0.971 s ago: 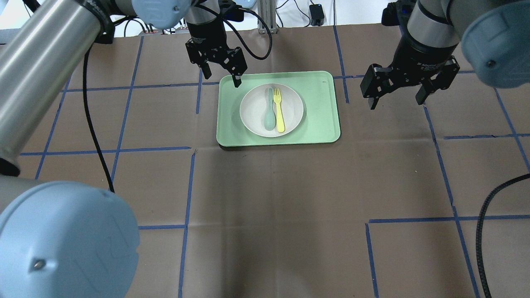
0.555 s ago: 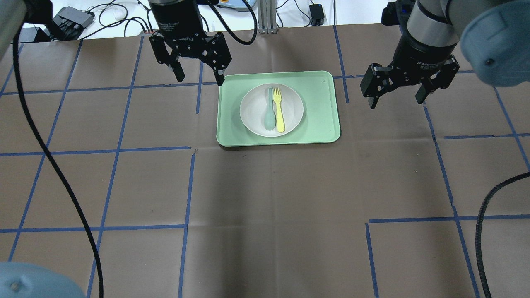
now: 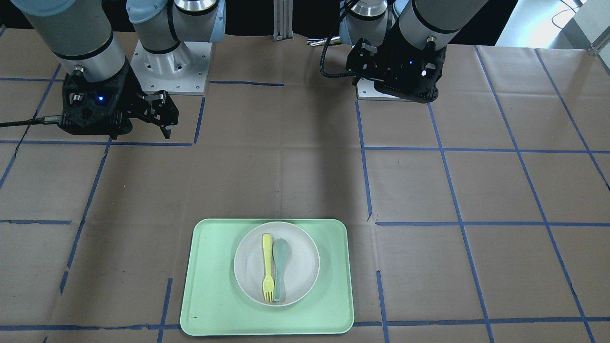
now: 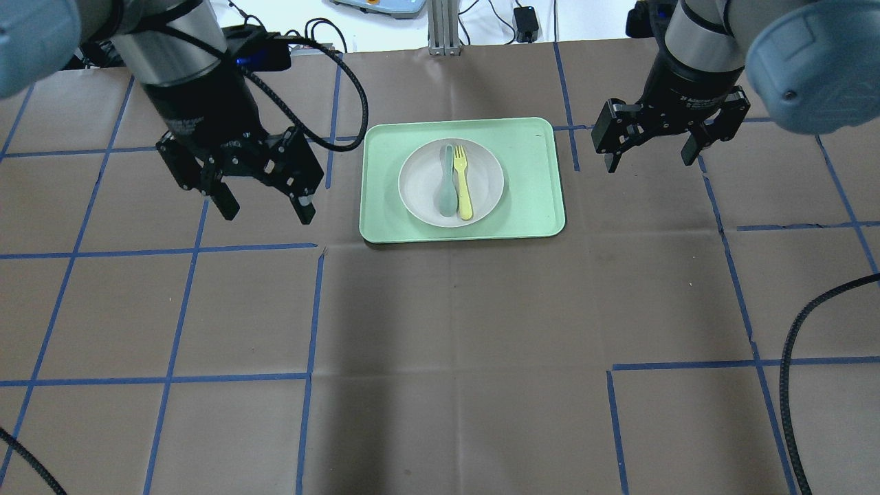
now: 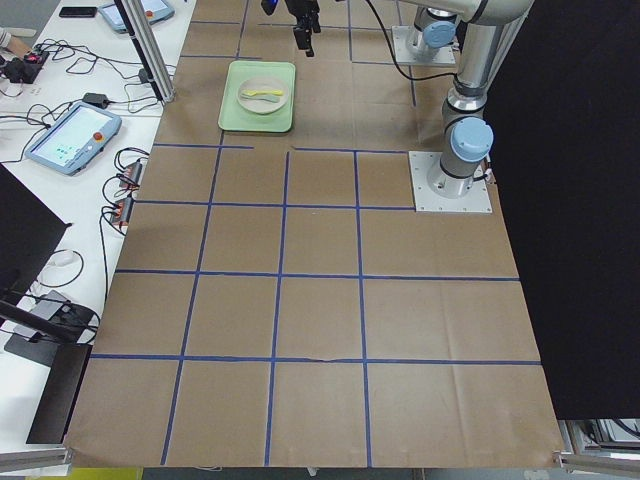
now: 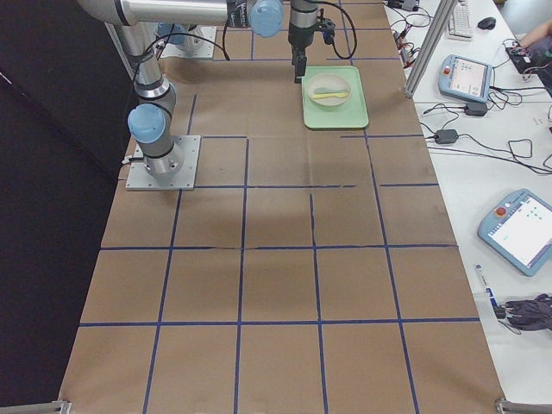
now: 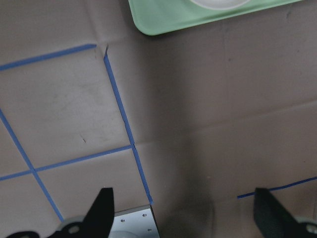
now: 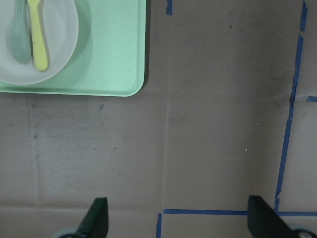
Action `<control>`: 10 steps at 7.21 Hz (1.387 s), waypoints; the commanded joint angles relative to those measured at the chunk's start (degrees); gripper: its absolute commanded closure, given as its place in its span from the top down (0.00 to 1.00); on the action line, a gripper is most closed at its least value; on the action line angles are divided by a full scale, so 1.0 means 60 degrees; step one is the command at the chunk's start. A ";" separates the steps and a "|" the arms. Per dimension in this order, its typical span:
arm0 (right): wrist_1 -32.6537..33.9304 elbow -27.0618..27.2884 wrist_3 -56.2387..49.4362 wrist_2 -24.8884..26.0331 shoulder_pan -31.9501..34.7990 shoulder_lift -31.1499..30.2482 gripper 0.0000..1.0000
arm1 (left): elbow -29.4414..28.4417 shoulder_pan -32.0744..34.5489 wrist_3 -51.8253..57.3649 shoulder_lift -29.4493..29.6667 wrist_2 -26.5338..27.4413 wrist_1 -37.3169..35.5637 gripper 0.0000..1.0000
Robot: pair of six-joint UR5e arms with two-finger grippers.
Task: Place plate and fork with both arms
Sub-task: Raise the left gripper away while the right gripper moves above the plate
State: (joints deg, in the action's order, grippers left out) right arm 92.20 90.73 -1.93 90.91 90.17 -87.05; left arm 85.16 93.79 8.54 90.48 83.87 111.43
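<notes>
The off-white plate (image 4: 485, 180) lies in the mint-green tray (image 4: 533, 206) at the far middle of the table. The pale-yellow fork (image 4: 463, 185) lies on the plate, beside a grey-green spoon (image 4: 447, 187). My left gripper (image 4: 267, 210) is open and empty, hovering left of the tray. My right gripper (image 4: 650, 159) is open and empty, hovering right of the tray. The right wrist view shows the plate (image 8: 59, 34), the fork (image 8: 37, 37) and the tray (image 8: 114, 54) at upper left. The left wrist view shows the tray's corner (image 7: 163, 17) and the plate's edge.
Brown paper with blue tape lines covers the table (image 4: 454, 330). A black cable (image 4: 797, 357) hangs at the right edge, and another runs from the left arm near the tray's far left corner (image 4: 344, 103). Arm bases (image 3: 167, 66) stand at the robot's side.
My left gripper has moved from the tray's far left corner leftwards and back towards the robot, staying open. My right gripper has shifted only slightly. Plate, fork and spoon have not moved.
</notes>
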 commanded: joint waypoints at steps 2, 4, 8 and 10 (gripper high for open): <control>0.0146 -0.1023 0.1225 -0.0005 0.0759 0.1113 1.00 | 0.1467 -0.0481 0.0158 -0.1600 0.1128 -0.0896 1.00; 0.0161 -0.2166 0.1448 -0.0020 0.1418 0.2227 1.00 | 0.1524 -0.0617 0.0042 -0.1690 0.1828 -0.0905 1.00; 0.0205 -0.4291 0.2870 -0.0415 0.2488 0.4410 1.00 | 0.1759 -0.0690 0.0026 -0.1471 0.1183 -0.2529 1.00; 0.0220 -0.4311 0.3423 -0.0430 0.2681 0.4942 1.00 | 0.1759 -0.0719 -0.0032 -0.1412 0.1183 -0.3042 1.00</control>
State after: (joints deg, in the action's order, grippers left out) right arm 93.51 65.16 16.27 88.39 105.58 -59.18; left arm 95.65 89.57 8.58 81.86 91.04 94.93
